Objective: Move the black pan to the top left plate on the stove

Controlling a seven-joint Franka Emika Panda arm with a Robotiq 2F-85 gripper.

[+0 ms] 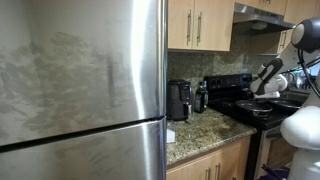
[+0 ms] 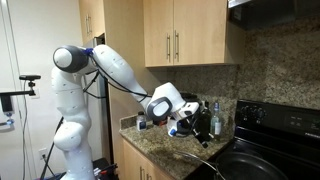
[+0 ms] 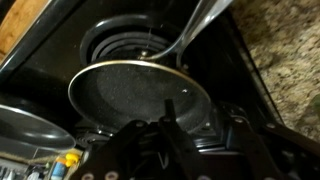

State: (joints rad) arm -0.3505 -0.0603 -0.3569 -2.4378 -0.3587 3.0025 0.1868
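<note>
In the wrist view the black pan (image 3: 130,92) fills the middle, round and shallow, with a shiny handle (image 3: 200,30) running up to the right. It lies over a ringed burner (image 3: 125,40) of the black stove (image 3: 235,70). My gripper (image 3: 200,130) is open well above the pan. In an exterior view the gripper (image 1: 268,85) hovers over the pan (image 1: 265,103) on the stove (image 1: 232,100). In an exterior view my gripper (image 2: 185,125) hangs at the stove's edge (image 2: 275,130).
A second, grey-rimmed pan (image 3: 25,125) sits at the lower left of the wrist view. A black coffee maker (image 1: 179,100) and a bottle (image 1: 201,97) stand on the granite counter (image 1: 195,130). A steel fridge (image 1: 80,90) blocks much of that view. Wooden cabinets (image 2: 185,35) hang above.
</note>
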